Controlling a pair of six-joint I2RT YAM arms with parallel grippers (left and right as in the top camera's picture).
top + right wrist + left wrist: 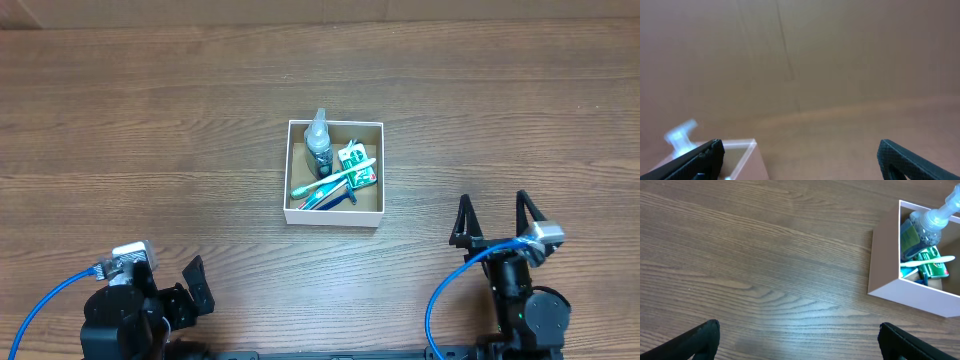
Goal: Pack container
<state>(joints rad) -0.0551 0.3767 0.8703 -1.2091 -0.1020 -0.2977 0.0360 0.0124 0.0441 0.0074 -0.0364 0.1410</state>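
A: Wood-grain table [150, 120], centre frame: white-walled container [333, 217], brown inside, packed with a clear spray bottle [318, 140], a white toothbrush [335, 180] and a green carton [357, 165].

B: And lower down?

A: Left gripper [195, 287] at lower left, fingers spread wide, holding nothing. Right gripper [494, 222] at lower right, likewise splayed and empty. Both well apart from the container.
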